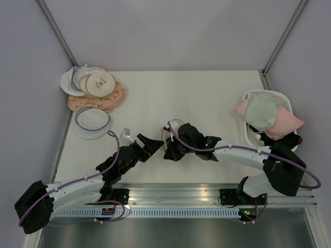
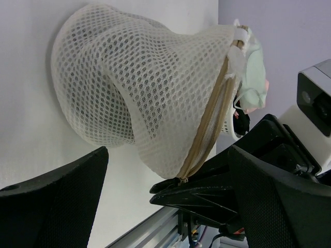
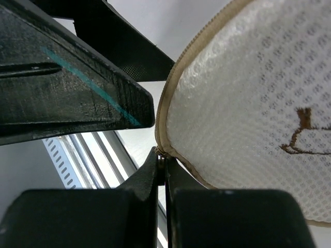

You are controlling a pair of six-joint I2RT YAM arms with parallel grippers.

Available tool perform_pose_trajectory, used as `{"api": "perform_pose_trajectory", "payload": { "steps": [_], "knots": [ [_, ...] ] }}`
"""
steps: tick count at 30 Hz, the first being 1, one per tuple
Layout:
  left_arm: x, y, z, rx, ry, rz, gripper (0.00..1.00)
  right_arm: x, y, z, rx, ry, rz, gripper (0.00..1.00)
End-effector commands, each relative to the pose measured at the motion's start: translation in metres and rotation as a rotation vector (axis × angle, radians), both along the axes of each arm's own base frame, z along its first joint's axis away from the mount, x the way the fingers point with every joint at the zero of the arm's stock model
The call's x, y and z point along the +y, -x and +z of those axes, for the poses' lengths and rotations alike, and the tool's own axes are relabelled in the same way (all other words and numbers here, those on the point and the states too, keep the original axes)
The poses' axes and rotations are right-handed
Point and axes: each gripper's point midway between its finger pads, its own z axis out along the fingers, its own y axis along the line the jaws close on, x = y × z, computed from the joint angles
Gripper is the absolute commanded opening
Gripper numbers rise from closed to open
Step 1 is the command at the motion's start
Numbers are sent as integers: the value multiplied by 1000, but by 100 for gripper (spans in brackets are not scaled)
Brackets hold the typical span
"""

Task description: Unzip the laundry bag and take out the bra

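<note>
Grey walls box in a white bench [image 1: 207, 103]. From above, both arms meet near its front edge. The laundry bag [image 1: 175, 126] peeks out just past the right fingers [image 1: 170, 151], and the left fingers [image 1: 149, 143] sit just beside them.

Left wrist cam: the left fingers are spread wide w/ nothing in them, and the domed mesh bag sits ahead of their tips. A tan zip [image 2: 209, 124] runs down to where the other arm's tip meets it. It looks shut along the stretch I can see. No bra showing through the mesh, so can't tell where it sits, prob. inside.

Right wrist cam: the right fingers are clenched on the tiny zip pull [image 3: 161, 153] at their very tips, w/ the bag's face off to the right of them.

Risks, as I judge it: nothing pins the bag, so a tug may drag the whole pouch instead of running the zip. That pinch is also thin, so the pull could slip out. And the left fingers could catch mesh only and snag it.
</note>
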Motion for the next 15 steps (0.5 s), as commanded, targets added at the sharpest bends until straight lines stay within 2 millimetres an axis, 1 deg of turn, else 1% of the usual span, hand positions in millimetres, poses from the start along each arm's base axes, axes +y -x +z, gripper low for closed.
{"api": "perform_pose_trajectory", "payload": {
  "steps": [1, 4, 7, 8, 9, 11, 12, 13, 14, 15],
  "knots": [
    [0, -3, 15, 4, 74, 36, 99, 11, -10, 19, -61, -26, 10, 0],
    [5, 0, 7, 12, 58, 51, 98, 9, -11, 21, -66, -20, 8, 0],
    [5, -1, 11, -25, 60, 47, 98, 9, -10, 23, -67, -25, 16, 1],
    [3, -2, 9, -28, 48, 39, 97, 10, -9, 24, -68, -29, 21, 0],
    [1, -3, 10, -39, 41, 31, 97, 11, -6, 24, -59, -33, 38, 0],
    [-8, -6, 20, -78, 47, 7, 96, 12, -4, 23, -58, -34, 51, 0],
    [-13, -9, 16, -95, 15, -12, 94, 12, -2, 21, -53, -29, 61, 1],
    [-18, -10, 19, -110, 22, -27, 93, 11, -1, 19, -49, -18, 66, 0],
    [-25, -10, 30, -139, 58, -49, 89, 12, -1, 20, -51, -17, 70, 1],
    [-32, -12, 26, -149, 35, -70, 86, 12, 0, 18, -47, -13, 72, 0]
  ]
}}
